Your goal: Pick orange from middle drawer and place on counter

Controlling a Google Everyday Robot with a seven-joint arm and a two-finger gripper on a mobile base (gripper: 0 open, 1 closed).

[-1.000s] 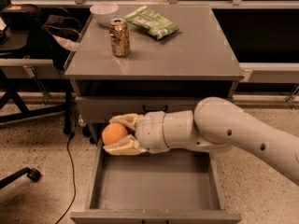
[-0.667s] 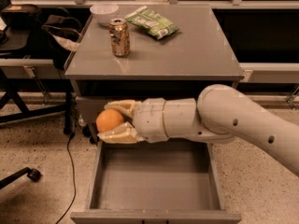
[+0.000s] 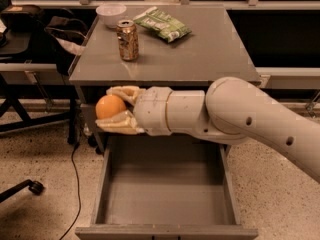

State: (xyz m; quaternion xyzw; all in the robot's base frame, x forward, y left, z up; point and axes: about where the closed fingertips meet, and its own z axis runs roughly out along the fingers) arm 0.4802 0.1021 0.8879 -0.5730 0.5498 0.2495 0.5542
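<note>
My gripper (image 3: 112,109) is shut on the orange (image 3: 110,106), a small round orange fruit held between the two cream fingers. It hangs at the front left of the cabinet, just below the counter's front edge and above the open middle drawer (image 3: 165,194). The drawer is pulled out, with tall grey walls and a bare grey floor. The counter (image 3: 200,49) is the flat grey top behind and above the gripper. My thick cream arm reaches in from the right across the drawer's back.
On the counter stand a drink can (image 3: 128,40), a white bowl (image 3: 111,14) at the back left and a green snack bag (image 3: 162,24). A black chair (image 3: 25,44) and a cable (image 3: 75,184) are on the floor at left.
My gripper has lifted the orange up out of the drawer and moved it left, from just above the drawer's back to near the counter's front edge.
</note>
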